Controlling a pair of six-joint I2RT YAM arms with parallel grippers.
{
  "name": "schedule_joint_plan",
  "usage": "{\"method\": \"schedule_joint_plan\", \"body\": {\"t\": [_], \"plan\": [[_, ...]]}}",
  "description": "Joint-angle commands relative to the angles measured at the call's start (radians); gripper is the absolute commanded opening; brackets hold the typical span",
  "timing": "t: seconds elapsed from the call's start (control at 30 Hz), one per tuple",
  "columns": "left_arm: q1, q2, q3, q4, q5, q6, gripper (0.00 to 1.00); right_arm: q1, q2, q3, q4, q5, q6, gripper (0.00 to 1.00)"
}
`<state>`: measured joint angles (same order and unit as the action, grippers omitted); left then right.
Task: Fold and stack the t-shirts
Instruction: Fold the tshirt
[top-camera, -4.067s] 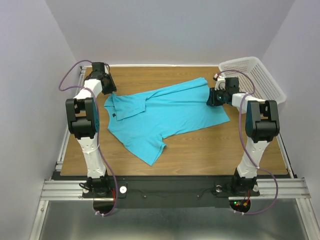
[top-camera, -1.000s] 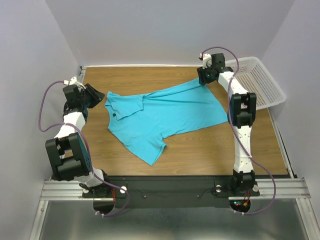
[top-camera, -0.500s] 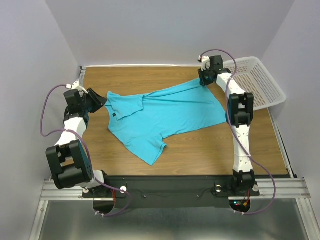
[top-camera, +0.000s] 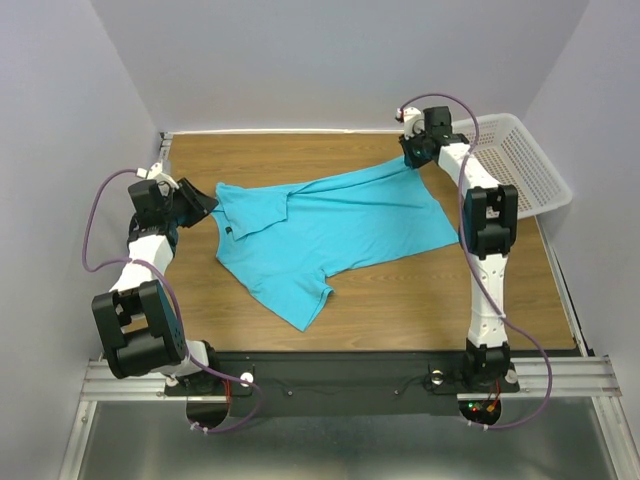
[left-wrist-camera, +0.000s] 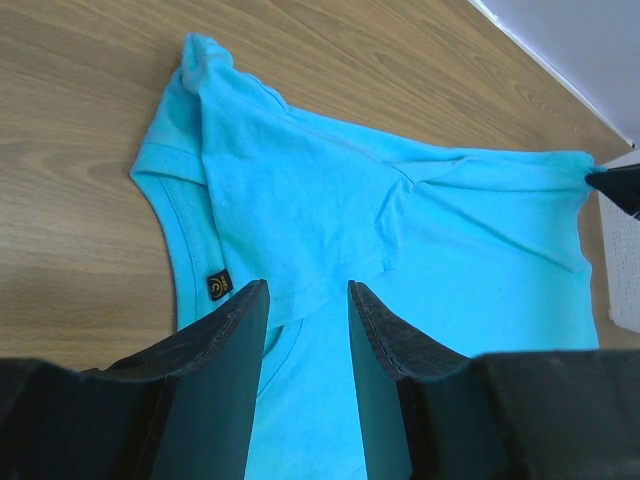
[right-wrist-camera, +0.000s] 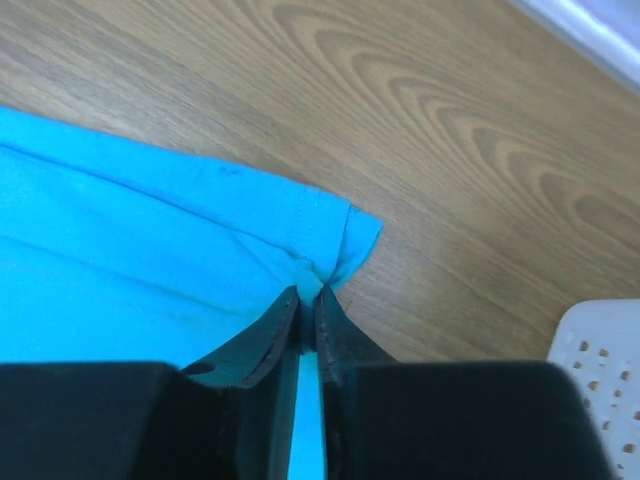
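The t-shirt (top-camera: 330, 235) is spread crumpled across the middle of the tabletop (top-camera: 420, 300), reaching from close to the left edge up to the far right corner, one sleeve pointing at the near edge. Bare wood is left along the near edge, along the far edge, and between the shirt and the right edge. The far right corner is taken up by a white basket (top-camera: 520, 160), which juts past the tabletop's right edge.

The right gripper (right-wrist-camera: 307, 300) is closed on the hem corner of the t-shirt by the far edge; the fabric is puckered where it is pinched, and the part inside the jaws is hidden. The left gripper (left-wrist-camera: 308, 300) is held open at the left edge, its jaws apart above the collar, just beside the dark neck label (left-wrist-camera: 218, 286). Whether its fingertips touch the cloth cannot be told. One shoulder is folded over the chest, so what lies under it is covered.
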<state>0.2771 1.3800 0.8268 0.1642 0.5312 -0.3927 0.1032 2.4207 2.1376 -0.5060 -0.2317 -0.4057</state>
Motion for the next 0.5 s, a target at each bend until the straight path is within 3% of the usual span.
{"method": "schedule_joint_plan", "body": {"t": [0.0, 0.23, 0.33, 0.47], "plan": [[0.005, -0.001, 0.011, -0.006, 0.056, 0.047, 0.49, -0.005, -0.084, -0.025, 0.064, -0.027, -0.051, 0.2], [-0.022, 0.039, 0.054, -0.057, 0.113, 0.116, 0.49, -0.005, -0.12, -0.085, 0.08, -0.063, -0.096, 0.26], [-0.091, 0.066, 0.093, -0.09, 0.109, 0.146, 0.49, -0.005, -0.132, -0.105, 0.087, -0.081, -0.11, 0.21], [-0.231, 0.128, 0.223, -0.163, -0.035, 0.238, 0.49, -0.005, -0.155, -0.131, 0.092, -0.11, -0.125, 0.13]]}}
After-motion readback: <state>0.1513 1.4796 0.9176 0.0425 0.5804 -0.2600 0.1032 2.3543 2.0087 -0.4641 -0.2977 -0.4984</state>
